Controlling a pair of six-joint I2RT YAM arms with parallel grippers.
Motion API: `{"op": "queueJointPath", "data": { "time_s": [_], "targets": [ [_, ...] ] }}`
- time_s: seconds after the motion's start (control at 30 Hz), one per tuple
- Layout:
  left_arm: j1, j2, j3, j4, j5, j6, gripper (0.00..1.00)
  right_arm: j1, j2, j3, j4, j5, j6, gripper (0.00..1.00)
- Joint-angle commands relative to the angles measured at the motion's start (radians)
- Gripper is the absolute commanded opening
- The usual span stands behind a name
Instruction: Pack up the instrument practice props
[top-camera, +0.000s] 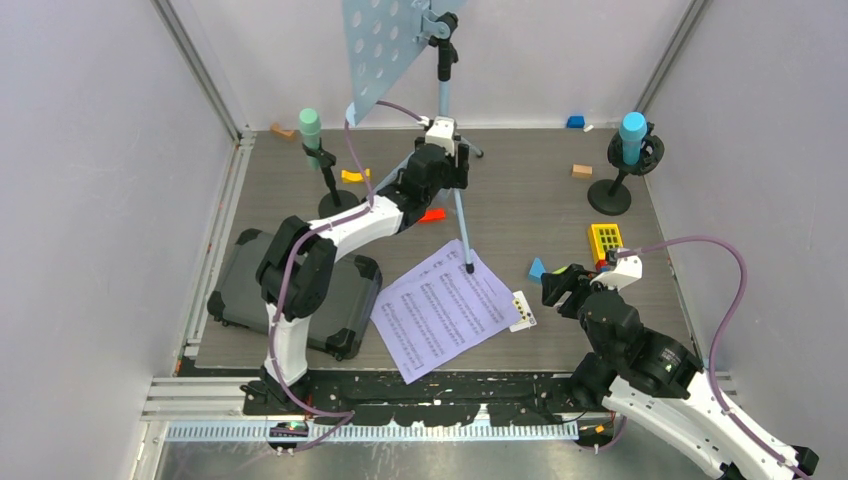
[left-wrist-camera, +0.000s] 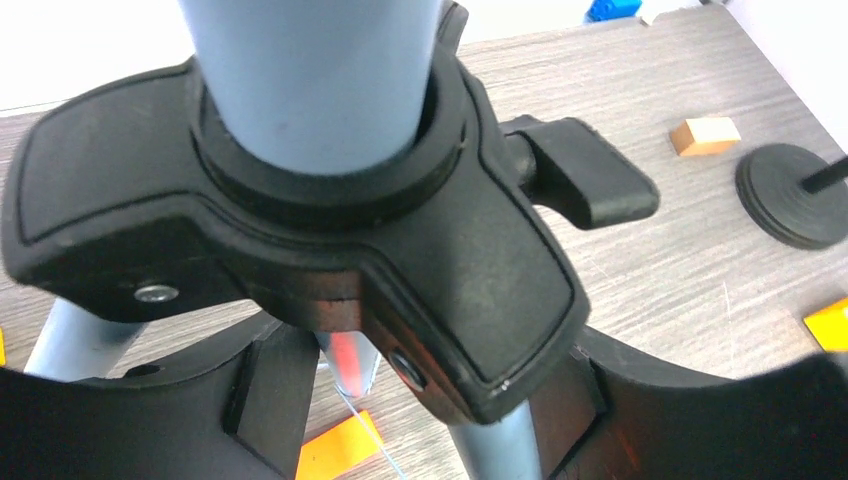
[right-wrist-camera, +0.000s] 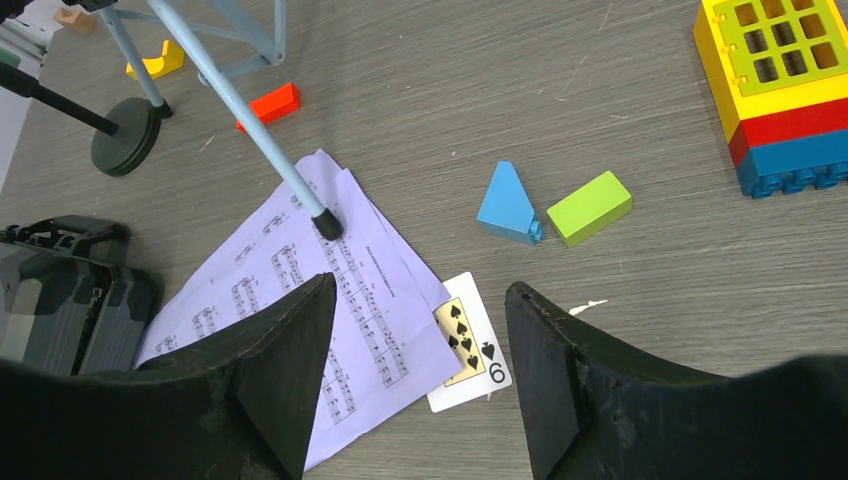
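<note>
Between the left gripper's (left-wrist-camera: 425, 400) parted jaws sits the black tripod hub (left-wrist-camera: 450, 250) of the pale blue music stand (top-camera: 385, 50); whether they press on it I cannot tell. Just below the right gripper (right-wrist-camera: 420, 380), its jaws spread and empty, lie the lilac sheet-music pages (right-wrist-camera: 250, 290) and a six of spades (right-wrist-camera: 470, 345). Ahead of it, a stand leg (right-wrist-camera: 250, 120) rests its foot on the pages.

The white-and-black left arm (top-camera: 350, 225) reaches far forward, elbow bent, its black two-finger left gripper (top-camera: 441, 130) angled down with jaws parted. The matching right arm (top-camera: 650, 365) crouches low, right gripper (right-wrist-camera: 420, 340) tilted downward, jaws wide apart
</note>
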Motion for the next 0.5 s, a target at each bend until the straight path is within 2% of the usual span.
{"op": "queueJointPath", "data": {
  "time_s": [0.0, 0.17, 0.47],
  "targets": [
    [-0.021, -0.051, -0.025, -0.094, 0.259, 0.061, 0.45, -0.001, 0.002, 0.029, 0.012, 0.023, 0.016, 0.68],
    [-0.002, -0.056, -0.041, -0.102, 0.389, 0.071, 0.48, -0.001, 0.009, 0.031, 0.013, 0.024, 0.018, 0.69],
    [0.004, -0.085, -0.062, -0.145, 0.487, 0.08, 0.49, -0.001, 0.022, 0.034, 0.014, 0.023, 0.019, 0.68]
  ]
}}
